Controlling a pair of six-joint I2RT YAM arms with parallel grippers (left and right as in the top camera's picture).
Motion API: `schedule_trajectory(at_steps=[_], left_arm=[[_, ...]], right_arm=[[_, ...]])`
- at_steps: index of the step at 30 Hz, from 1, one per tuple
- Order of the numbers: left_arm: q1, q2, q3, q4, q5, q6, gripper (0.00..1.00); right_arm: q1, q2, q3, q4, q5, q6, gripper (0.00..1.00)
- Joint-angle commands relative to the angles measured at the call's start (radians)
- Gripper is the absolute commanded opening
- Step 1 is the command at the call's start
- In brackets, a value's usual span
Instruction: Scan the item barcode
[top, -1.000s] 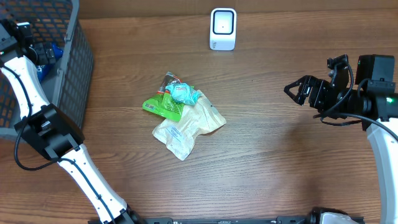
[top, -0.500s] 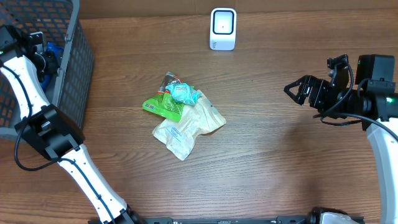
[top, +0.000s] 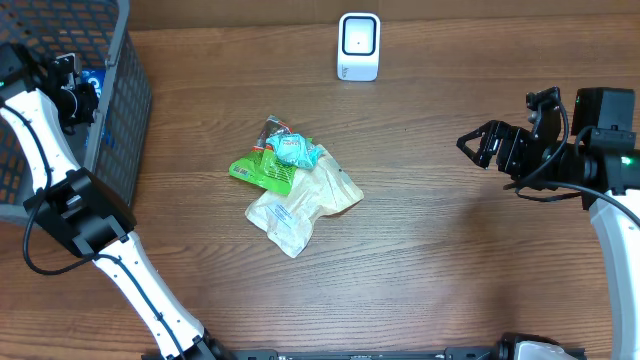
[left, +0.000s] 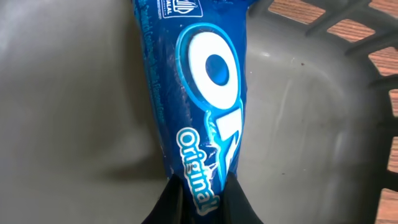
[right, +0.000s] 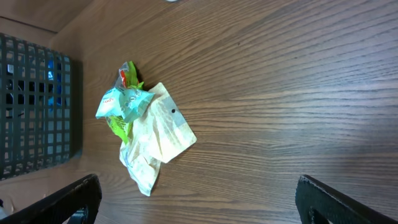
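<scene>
A blue Oreo pack (left: 199, 93) lies on the grey floor of the basket (left: 74, 93), and my left gripper (left: 200, 186) is shut on its near end. The black fingers pinch the wrapper from both sides. From overhead, the left gripper (top: 72, 90) sits inside the dark mesh basket (top: 120, 110) at the far left, with a bit of the blue pack (top: 95, 78) showing beside it. No barcode shows on the pack. The white scanner (top: 359, 46) stands at the back centre of the table. My right gripper (top: 478, 145) hovers open at the right, holding nothing.
A pile of snack packets (top: 295, 190) lies mid-table: a green pouch, a teal wrapper and a pale crumpled bag. The same pile (right: 146, 134) appears in the right wrist view, ahead of the open fingers (right: 68, 199). The basket's mesh wall surrounds the left gripper.
My left gripper has closed from open onto the Oreo pack and shifted slightly right inside the basket. The right arm and the pile have not moved.
</scene>
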Motion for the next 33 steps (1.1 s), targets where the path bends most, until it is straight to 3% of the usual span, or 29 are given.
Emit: schedule_trajectory(at_steps=[1, 12, 26, 33], left_arm=[[-0.011, 0.249, -0.022, -0.029, 0.029, -0.085, 0.04], [-0.005, -0.025, 0.212, -0.181, 0.029, -0.263, 0.04], [-0.108, -0.643, 0.277, -0.363, 0.016, -0.253, 0.04], [-0.260, -0.780, 0.276, -0.570, 0.008, -0.253, 0.04]], right_arm=[[0.006, -0.002, 0.027, 0.011, -0.008, -0.001, 1.00], [0.006, -0.002, 0.027, 0.011, -0.008, -0.001, 1.00], [0.006, -0.003, 0.028, 0.094, -0.010, -0.001, 1.00], [0.003, -0.003, 0.029, 0.160, -0.035, -0.001, 1.00]])
